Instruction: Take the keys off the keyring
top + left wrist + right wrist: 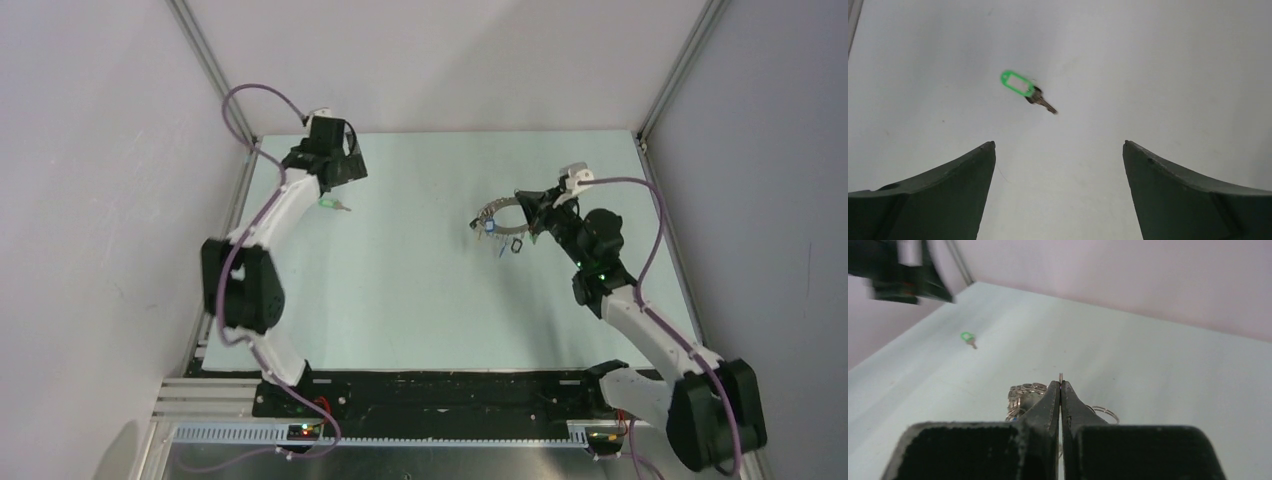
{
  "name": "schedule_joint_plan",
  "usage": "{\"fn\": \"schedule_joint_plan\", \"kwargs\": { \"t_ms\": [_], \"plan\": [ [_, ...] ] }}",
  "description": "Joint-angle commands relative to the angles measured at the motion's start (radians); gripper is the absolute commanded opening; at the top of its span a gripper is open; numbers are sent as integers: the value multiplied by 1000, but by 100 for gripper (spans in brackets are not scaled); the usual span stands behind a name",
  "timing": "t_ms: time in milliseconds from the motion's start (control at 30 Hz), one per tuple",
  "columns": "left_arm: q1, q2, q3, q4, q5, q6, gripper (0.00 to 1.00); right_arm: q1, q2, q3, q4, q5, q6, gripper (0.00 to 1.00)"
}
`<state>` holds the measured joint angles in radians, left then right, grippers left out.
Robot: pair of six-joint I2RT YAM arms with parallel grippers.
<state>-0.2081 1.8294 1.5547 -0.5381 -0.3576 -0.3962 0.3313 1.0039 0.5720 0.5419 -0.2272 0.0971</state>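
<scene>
The table point(420, 300) is a pale, slightly green sheet. Plain grey-white walls point(100, 150) stand around it on three sides.

My left gripper point(1059, 145) hangs over the far left part of the table, with its two dark fingers point(948, 190) spread wide apart and nothing between them. In front of these fingertips, a little to the left of the middle line, one key with a green tag point(1027, 91) lies flat on the table by itself. Its metal blade points toward my right finger and back to me. It is well apart from both fingers.

My right gripper point(1061, 385) is pressed together, and its fingers pinch the thin edge of the keyring point(497, 208). In the right wrist view, only a small piece of this edge stands up above the closed tips. From above, the ring curves away to the left of this gripper. The keys point(492, 228) are bunched just under and to the left of my right fingertips, and one of them shows blue. They hang from the ring. A small wire ring point(1105, 413) shows just to the right of the fingers, well above the table. The green-tagged key is far ahead and to the left of this gripper.
</scene>
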Motion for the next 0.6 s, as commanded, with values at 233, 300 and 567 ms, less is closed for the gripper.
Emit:
{"fn": "schedule_joint_plan", "kwargs": {
  "t_ms": [233, 300, 567],
  "plan": [
    [-61, -540, -341, 20, 72, -190, 100, -153, 269, 238, 18, 66, 69, 99],
    [-77, -624, -406, 21, 10, -189, 100, -166, 243, 241, 3, 83, 97, 99],
    [-239, -866, -546, 23, -241, -104, 100, -160, -24, 209, -316, 266, 208, 100]
  ]
}}
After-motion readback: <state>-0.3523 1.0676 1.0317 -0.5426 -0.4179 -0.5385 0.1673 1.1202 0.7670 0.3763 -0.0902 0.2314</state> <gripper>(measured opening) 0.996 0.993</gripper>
